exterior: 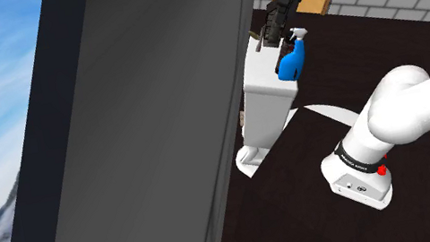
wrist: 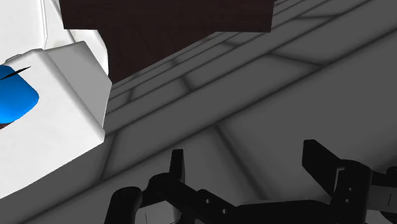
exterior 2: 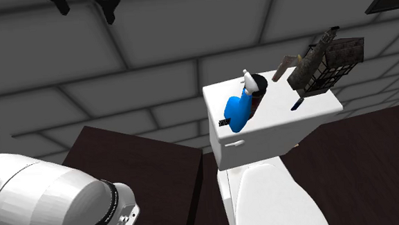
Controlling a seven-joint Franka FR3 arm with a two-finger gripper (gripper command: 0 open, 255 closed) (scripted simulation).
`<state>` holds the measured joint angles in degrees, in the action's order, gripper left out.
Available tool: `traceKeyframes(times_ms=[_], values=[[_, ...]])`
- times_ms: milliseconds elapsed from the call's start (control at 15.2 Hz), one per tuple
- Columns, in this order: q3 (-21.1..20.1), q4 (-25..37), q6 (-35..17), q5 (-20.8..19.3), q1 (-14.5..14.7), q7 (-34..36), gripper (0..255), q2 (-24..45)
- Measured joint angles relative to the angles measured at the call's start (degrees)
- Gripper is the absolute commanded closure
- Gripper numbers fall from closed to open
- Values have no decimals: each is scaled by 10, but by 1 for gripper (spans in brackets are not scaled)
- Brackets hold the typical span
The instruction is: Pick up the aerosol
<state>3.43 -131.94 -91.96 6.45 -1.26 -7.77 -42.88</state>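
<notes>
The aerosol is a blue spray bottle point(exterior: 291, 62) with a white nozzle. It lies on its side on the lid of a white toilet tank point(exterior: 266, 102). In the second exterior view the blue bottle point(exterior 2: 239, 109) rests near the left end of the tank lid point(exterior 2: 288, 122). My gripper point(exterior 2: 85, 4) hangs high up against the grey wall, well to that view's left of the tank. In the wrist view my gripper point(wrist: 245, 153) is open with nothing between its fingers, and the bottle point(wrist: 13, 97) lies off to one side on the tank point(wrist: 60, 127).
A brown, cage-like object point(exterior 2: 324, 63) sits on the other end of the tank lid, close to the bottle. The toilet seat point(exterior 2: 271, 195) lies below the tank. A grey brick wall point(exterior 2: 154, 55) stands right behind. My white arm point(exterior: 424, 106) crosses the dark floor point(exterior: 310, 208).
</notes>
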Motion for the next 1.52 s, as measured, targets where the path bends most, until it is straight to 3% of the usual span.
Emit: traceKeyframes(times_ms=[198, 660, 1056, 1518], values=[[13, -6, -12, -7, -4, -16, 0, 9], [89, -11, -57, -48, -25, -109, 0, 65], [157, 4, -107, -70, -39, -195, 0, 141], [235, 68, -148, -61, -44, -301, 0, 265]])
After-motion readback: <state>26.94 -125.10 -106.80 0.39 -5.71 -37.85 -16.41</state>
